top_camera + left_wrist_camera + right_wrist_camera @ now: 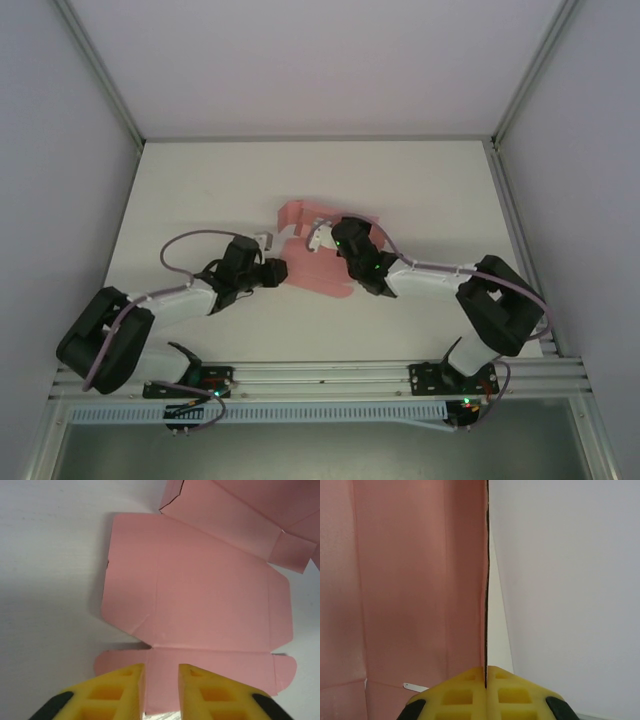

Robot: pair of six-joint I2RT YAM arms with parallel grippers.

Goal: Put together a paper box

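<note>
Paper box: pink die-cut card, unfolded, near the middle of the white bench, between the 2 arms.

Left wrist view: the sheet lies mostly flat on the bench, creases and side tabs visible. Left jaws narrow, a gap showing between the 2 yellow fingers. The near flap of the card sits in that gap. Cannot tell whether the pads touch it.

Right wrist view: right jaws closed on an edge of the card, which is seen edge-on as a thin dark line running into the seam between the yellow fingers. Pink panel to the left of that line, bare bench to the right.

Top view: left jaws at the sheet's left edge, right jaws over its far right part.
</note>
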